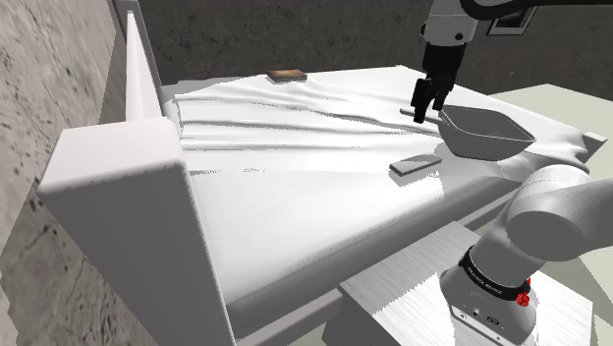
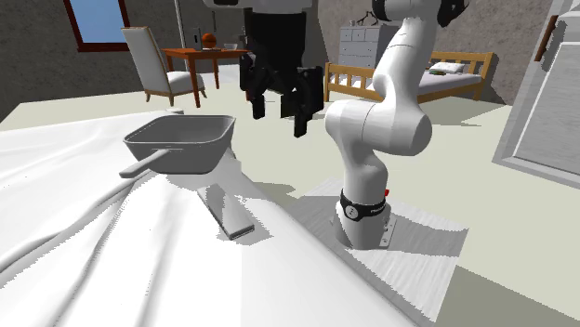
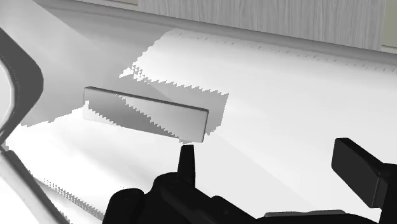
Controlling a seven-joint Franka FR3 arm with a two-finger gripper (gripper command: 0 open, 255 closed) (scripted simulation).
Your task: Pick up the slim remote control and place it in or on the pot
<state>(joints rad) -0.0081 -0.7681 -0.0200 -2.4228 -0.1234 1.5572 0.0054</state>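
Observation:
The slim remote (image 1: 415, 163) is a flat grey bar lying on the white bedsheet, a little way from the pot towards the shoulder view's lower left. The grey pot (image 1: 488, 132) stands on the sheet with its handle (image 1: 407, 113) pointing away from the stand. My black gripper (image 1: 424, 110) hangs open above the bed by the pot's handle end, holding nothing. In the second exterior view the gripper (image 2: 279, 116) is high to the right of the pot (image 2: 181, 141), and the remote (image 2: 229, 212) lies below. The wrist view has the remote (image 3: 146, 114) ahead of my gripper (image 3: 270, 159), untouched.
A tall white bed board (image 1: 128, 187) stands at the shoulder view's left, and a flat brown thing (image 1: 286, 75) lies at the bed's far edge. My stand (image 1: 491, 305) is beside the bed. A chair (image 2: 153, 60), table and second bed (image 2: 446, 79) stand far behind.

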